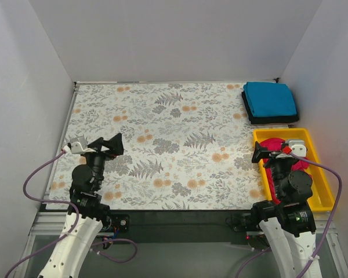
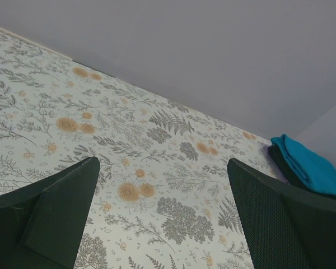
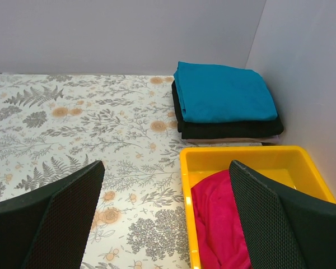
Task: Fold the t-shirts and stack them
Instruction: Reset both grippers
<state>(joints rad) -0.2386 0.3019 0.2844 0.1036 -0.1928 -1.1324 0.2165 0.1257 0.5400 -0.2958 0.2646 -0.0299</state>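
Note:
A folded teal-blue t-shirt point(image 1: 270, 99) lies on a folded black t-shirt point(image 1: 271, 119) at the far right corner; the stack also shows in the right wrist view point(image 3: 224, 92) and the left wrist view point(image 2: 311, 165). A crumpled magenta-pink t-shirt point(image 3: 224, 221) lies in the yellow tray point(image 1: 322, 200), seen from above point(image 1: 272, 145) partly under my right arm. My right gripper point(image 3: 165, 218) is open and empty above the tray's left edge. My left gripper point(image 2: 162, 210) is open and empty above the floral tablecloth at the left.
The floral tablecloth point(image 1: 162, 139) covers the table. Grey walls point(image 1: 174, 35) close in the back and both sides. A pale layer point(image 3: 224, 140) lies under the black shirt. Purple cables point(image 1: 40, 179) loop by both arm bases.

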